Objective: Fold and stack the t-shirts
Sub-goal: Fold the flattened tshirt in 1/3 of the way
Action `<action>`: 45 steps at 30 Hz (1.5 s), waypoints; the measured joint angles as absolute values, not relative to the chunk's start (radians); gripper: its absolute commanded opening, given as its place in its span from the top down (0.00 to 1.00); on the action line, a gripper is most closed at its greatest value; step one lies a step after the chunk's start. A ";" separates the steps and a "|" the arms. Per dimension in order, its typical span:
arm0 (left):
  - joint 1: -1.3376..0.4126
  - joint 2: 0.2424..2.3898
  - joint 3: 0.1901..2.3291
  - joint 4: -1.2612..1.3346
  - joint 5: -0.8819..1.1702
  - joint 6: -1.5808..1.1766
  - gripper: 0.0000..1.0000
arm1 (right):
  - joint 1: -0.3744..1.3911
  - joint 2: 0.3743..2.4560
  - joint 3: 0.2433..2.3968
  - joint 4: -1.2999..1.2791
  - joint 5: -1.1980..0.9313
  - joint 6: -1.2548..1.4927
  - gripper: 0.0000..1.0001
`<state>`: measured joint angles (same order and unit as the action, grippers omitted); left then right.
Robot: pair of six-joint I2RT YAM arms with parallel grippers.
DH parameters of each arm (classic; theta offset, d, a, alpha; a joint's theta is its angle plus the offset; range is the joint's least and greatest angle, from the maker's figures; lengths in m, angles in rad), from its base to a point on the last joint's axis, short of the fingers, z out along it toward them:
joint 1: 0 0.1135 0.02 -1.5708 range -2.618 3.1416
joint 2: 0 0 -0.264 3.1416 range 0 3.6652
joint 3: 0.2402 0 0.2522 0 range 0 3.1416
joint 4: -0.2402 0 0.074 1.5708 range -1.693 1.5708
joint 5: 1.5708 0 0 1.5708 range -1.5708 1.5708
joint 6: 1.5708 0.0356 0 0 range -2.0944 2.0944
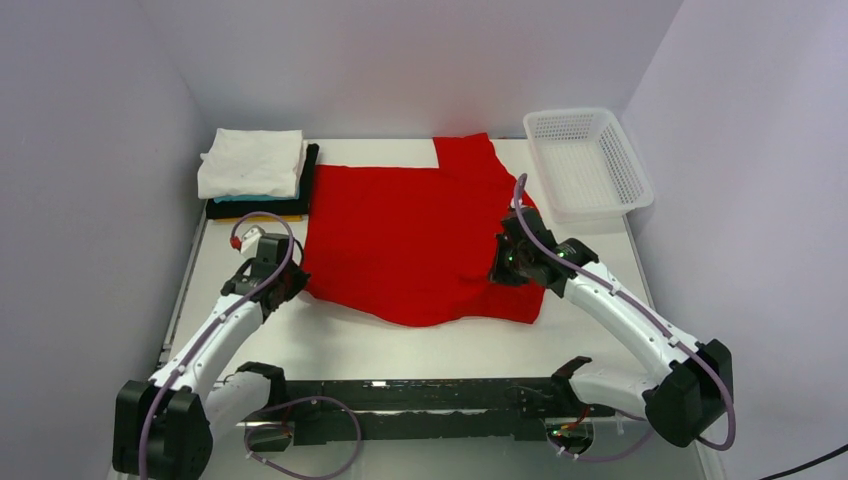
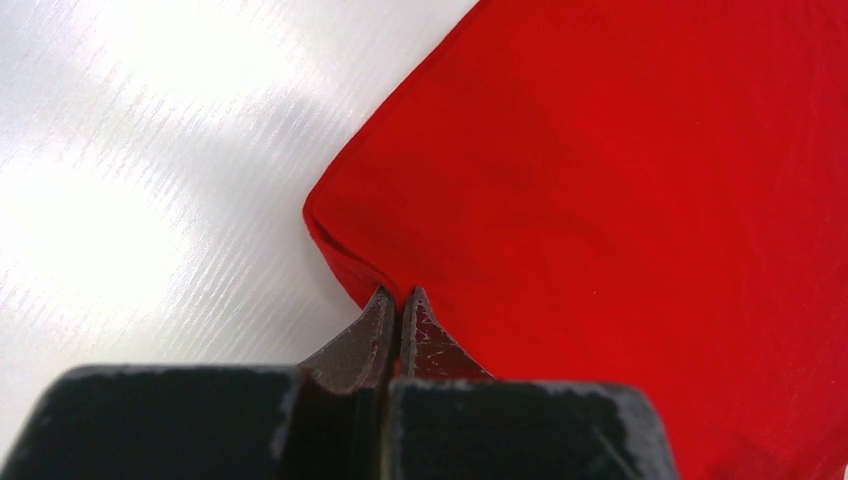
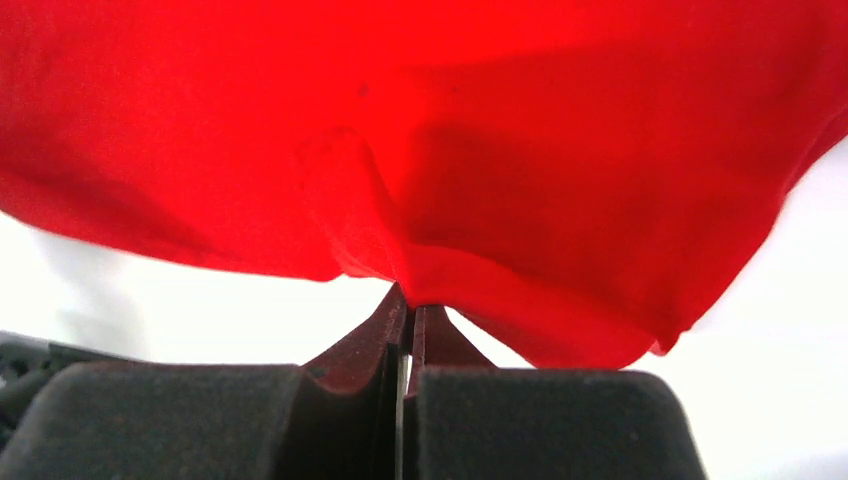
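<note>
STEP: fold, hem gripped | red t-shirt (image 1: 410,240): spread right of folded stack (image 1: 255,170) | left gripper (image 2: 397,296): pinching near-left corner | right gripper (image 3: 405,297): pinching lifted near hem | NEXT: carry both edges rearward together, evenly.

the red t-shirt (image 1: 410,240) is showing one plain bright red all over, glowing lighter and going darker in the folds in the right wrist view, while the folded shirts are showing plain white shirt (image 1: 250,163), teal shirt (image 1: 235,198), black shirt (image 1: 311,172) and yellow-orange shirt (image 1: 255,217). the basket (image 1: 588,165) is reading white with a fine mesh pattern, the table (image 1: 400,345) is looking glossy white and the walls (image 1: 400,60) pale grey-lilac. the left arm (image 1: 215,335) and right arm (image 1: 630,315) are showing white links, black joints and purple cables (image 1: 530,215), and the left gripper (image 2: 400,300) and right gripper (image 3: 408,312) are showing black bodies with scuffed dark grey-brown fingers.
</note>
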<state>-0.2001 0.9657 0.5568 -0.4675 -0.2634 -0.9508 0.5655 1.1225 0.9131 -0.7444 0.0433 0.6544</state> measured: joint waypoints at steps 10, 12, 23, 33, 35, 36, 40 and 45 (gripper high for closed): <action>-0.150 1.091 0.612 -0.399 -0.233 -0.953 1.00 | 0.514 1.160 1.004 -0.653 0.154 0.561 0.99; -0.139 1.104 0.627 -0.393 -0.233 -0.953 1.00 | 0.509 1.165 1.023 -0.628 0.160 0.529 0.99; -0.093 1.179 0.676 -0.355 -0.225 -0.953 1.00 | 0.457 1.265 1.039 -0.480 0.167 0.371 1.00; -0.070 1.350 0.745 -0.320 -0.191 -0.945 0.95 | 0.387 1.423 1.077 -0.337 0.144 0.253 0.97; -0.068 1.396 0.771 -0.319 -0.189 -0.944 0.60 | 0.368 1.482 1.094 -0.307 0.129 0.230 0.90; -0.067 1.415 0.783 -0.319 -0.189 -0.936 0.34 | 0.359 1.517 1.108 -0.297 0.127 0.217 0.80; -0.061 1.468 0.841 -0.328 -0.171 -0.906 0.01 | 0.320 1.705 1.235 -0.283 0.149 0.183 0.40; -0.059 1.439 0.872 -0.338 -0.142 -0.877 0.01 | 0.273 1.880 1.385 -0.291 0.205 0.190 0.05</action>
